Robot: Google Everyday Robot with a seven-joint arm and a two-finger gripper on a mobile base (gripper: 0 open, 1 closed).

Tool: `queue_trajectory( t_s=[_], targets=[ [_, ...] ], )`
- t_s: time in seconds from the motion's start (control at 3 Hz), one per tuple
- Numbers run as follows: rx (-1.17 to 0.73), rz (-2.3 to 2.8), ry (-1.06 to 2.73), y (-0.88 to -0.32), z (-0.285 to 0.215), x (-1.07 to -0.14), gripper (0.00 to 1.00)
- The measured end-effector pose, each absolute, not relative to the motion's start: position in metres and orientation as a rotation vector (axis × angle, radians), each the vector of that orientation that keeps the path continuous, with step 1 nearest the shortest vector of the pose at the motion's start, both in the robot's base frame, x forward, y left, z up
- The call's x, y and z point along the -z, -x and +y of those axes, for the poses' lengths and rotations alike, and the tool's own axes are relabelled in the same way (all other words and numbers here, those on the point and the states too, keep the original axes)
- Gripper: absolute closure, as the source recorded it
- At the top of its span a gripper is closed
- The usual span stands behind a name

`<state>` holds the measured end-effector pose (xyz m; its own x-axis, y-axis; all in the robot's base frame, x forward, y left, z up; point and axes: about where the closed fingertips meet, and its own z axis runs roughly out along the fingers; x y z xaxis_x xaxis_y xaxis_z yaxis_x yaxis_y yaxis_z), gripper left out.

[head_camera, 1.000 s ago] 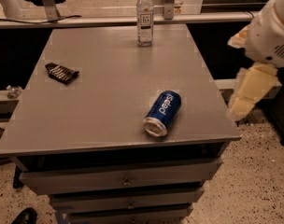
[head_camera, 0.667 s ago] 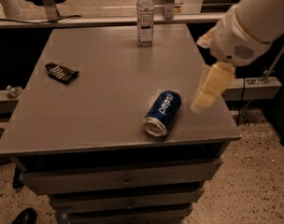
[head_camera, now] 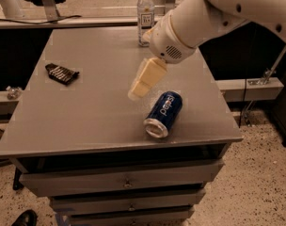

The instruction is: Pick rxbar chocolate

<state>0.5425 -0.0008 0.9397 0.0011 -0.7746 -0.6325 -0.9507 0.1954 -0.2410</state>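
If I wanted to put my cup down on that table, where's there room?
The table's front left, between the rxbar chocolate and the Pepsi can, is bare, and so is the far corner behind the bar. The right side is crowded: the gripper hangs just beside the can, and the water bottle stands at the far edge.

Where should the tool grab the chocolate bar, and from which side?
Take the rxbar chocolate across its narrow width near the middle, probably coming straight down from above: it lies flat on the table, so no side offers an edge. The tool hovers mid-table, beside the Pepsi can.
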Motion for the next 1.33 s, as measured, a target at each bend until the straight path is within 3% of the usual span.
queue_trajectory(
  t_s=[0.67,1.33],
  targets=[
    [-0.371,1.761,1.590,-0.549,0.023,-0.936,0.00],
    [-0.530,1.626,1.508,-0.582,0.127,-0.913,0.00]
  ],
)
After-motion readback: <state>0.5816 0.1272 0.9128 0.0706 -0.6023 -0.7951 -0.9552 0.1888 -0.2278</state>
